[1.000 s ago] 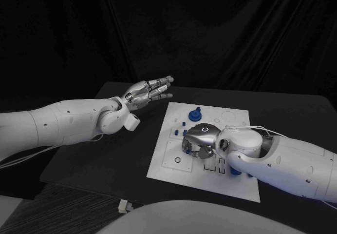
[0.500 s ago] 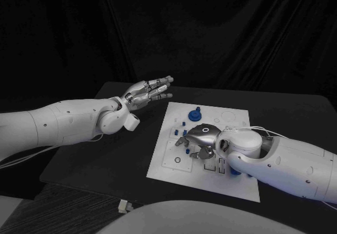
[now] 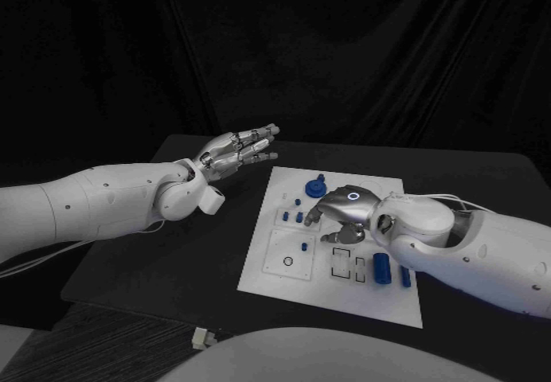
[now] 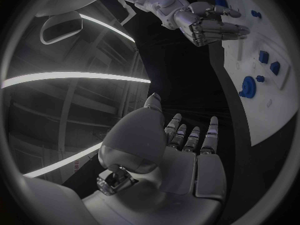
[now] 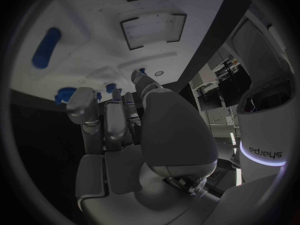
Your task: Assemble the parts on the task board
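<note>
The white task board (image 3: 267, 270) lies in the middle of the black table. A round blue part (image 3: 316, 189) with a peg stands at its far edge, small blue parts (image 3: 283, 215) lie at its left, and long blue parts (image 3: 380, 267) lie near its right front. My right hand (image 3: 339, 215) hovers over the board's middle, fingers curled down and apart, nothing in them. My left hand (image 3: 241, 147) is raised over the table's far left, flat with fingers spread, holding nothing. The right wrist view shows the right hand (image 5: 125, 130) above the board (image 5: 94, 35), with a long blue part (image 5: 45, 47) beyond it.
Recessed rectangular outlines (image 3: 345, 263) mark the board's front half. Bare black table (image 3: 172, 255) lies left of the board. The left wrist view shows the left hand (image 4: 181, 150), the right hand (image 4: 209, 25), the board (image 4: 281, 115) and the round blue part (image 4: 248, 87).
My right hand has drawn back toward the board's far right, uncovering the long blue parts at the right front. The left hand has barely moved.
</note>
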Controlling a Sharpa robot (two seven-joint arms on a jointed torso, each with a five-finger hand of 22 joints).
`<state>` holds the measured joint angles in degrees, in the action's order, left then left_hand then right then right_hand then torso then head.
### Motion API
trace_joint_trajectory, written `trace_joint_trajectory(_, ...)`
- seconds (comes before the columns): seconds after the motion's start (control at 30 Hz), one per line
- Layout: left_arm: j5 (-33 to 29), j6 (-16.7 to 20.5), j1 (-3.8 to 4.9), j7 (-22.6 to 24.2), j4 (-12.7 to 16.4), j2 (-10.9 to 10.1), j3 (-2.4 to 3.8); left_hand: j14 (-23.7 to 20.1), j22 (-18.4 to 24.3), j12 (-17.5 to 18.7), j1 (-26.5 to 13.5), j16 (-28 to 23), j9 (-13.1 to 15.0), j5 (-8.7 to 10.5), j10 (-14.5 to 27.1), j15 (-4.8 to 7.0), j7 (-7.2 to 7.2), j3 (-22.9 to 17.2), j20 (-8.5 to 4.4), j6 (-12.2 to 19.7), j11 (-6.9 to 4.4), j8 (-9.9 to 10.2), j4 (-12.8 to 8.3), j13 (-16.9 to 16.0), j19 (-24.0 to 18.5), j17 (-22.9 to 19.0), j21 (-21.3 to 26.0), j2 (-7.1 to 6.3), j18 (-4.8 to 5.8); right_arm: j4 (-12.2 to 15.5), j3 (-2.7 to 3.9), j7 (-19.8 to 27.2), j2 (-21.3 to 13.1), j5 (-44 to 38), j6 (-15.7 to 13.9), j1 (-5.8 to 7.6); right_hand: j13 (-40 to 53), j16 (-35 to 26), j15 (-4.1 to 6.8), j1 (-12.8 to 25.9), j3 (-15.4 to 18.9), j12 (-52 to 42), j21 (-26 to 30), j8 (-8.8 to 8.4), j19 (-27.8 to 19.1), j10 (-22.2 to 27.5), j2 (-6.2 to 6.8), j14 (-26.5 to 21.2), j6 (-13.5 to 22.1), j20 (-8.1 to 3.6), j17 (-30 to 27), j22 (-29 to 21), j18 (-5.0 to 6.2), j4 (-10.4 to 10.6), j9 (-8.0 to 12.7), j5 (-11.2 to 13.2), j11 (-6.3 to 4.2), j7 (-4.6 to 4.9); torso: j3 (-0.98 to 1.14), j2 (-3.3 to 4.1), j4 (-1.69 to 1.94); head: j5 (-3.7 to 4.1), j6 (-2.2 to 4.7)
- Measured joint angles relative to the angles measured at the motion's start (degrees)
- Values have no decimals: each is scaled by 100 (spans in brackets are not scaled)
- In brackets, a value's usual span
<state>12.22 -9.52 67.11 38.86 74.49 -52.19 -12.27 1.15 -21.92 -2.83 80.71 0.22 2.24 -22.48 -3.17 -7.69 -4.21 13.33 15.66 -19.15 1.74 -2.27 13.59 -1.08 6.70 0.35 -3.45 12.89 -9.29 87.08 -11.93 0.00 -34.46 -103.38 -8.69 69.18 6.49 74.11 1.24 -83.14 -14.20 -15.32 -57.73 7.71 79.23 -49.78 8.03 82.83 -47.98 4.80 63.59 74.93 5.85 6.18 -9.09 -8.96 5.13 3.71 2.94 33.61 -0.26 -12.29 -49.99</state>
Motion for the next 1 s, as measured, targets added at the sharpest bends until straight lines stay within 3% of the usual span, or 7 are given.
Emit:
trace_joint_trajectory(0.1, 0, 0, 0, 0, 1, -4, 0, 0, 0, 0, 0, 0, 0, 0, 0, 0, 0, 0, 0, 0, 0, 0, 0, 0, 0, 0, 0, 0, 0, 142, 5, 13, -253, 0, -134, 231, 0, 0, 0, 90, 39, -45, 0, 0, 0, -21, 15, 0, -110, 0, 9, 0, 0, 89, 0, 132, -21, 69, 0, -2, -1, 17, 0)
trace_joint_trajectory(0.23, 0, 1, 0, 0, 0, -5, 0, 0, 0, 0, 0, 0, 0, 0, 0, 0, 0, 0, 0, 0, 0, 0, 0, 0, 0, 0, 0, 0, 0, 294, 6, 7, -607, 0, -235, 525, -10, 50, 31, 154, 94, -90, -22, 0, 32, -21, 36, 31, -136, -9, 68, 0, -1, 144, 2, 209, -21, 41, 0, -3, -1, 49, 0)
trace_joint_trajectory(0.37, 0, 1, 0, 1, -3, 2, 0, 0, 1, 0, 0, 0, 0, 0, 0, 0, 0, 0, 0, 0, 0, 0, 0, 0, 0, 0, 0, 0, 0, 335, 9, -32, -909, 0, -300, 674, -35, 265, 30, 373, 205, -116, -383, 0, 235, -44, 104, 91, -284, -30, 355, -1, -1, 334, 13, 295, -44, 147, 0, -3, 0, 86, -1)
trace_joint_trajectory(0.5, 0, 1, 0, 1, -1, 6, 0, 0, 1, 0, 0, 0, 0, 0, 0, 0, 0, 0, 0, 0, 0, 0, 0, 0, 0, 0, 0, 0, -1, 339, 5, -88, -1087, 0, -299, 714, -102, 293, 30, 452, 295, -70, -444, 0, 267, -30, 184, 91, -291, -21, 404, -1, -1, 539, 52, 414, -29, 154, -3, -4, 0, 88, -1)
trace_joint_trajectory(0.67, 0, 1, -1, 1, 2, 1, 0, 0, 1, 0, 0, 0, -1, 0, 0, 0, 0, 0, 0, 0, 0, 0, 0, 0, 0, 0, 0, 0, 0, 340, 3, -193, -1250, 0, -192, 709, -203, 293, 30, 512, 433, 8, -444, -122, 287, -19, 339, 91, -291, -41, 358, -1, -1, 975, 145, 575, -19, 154, -7, -7, -7, 87, -1)
trace_joint_trajectory(1.0, 0, 1, -1, 1, 3, -7, 0, 0, 1, 0, 0, 0, -1, 0, 0, 0, 0, 0, 21, 0, 0, 0, 0, 0, 21, 0, 0, 0, -1, 230, 0, -266, -1261, 0, 37, 528, -217, 270, 30, 499, 484, 18, -425, -184, 287, -96, 422, 91, -290, -41, 322, -2, -1, 1041, 190, 596, -23, 153, -3, 2, -3, 130, -1)
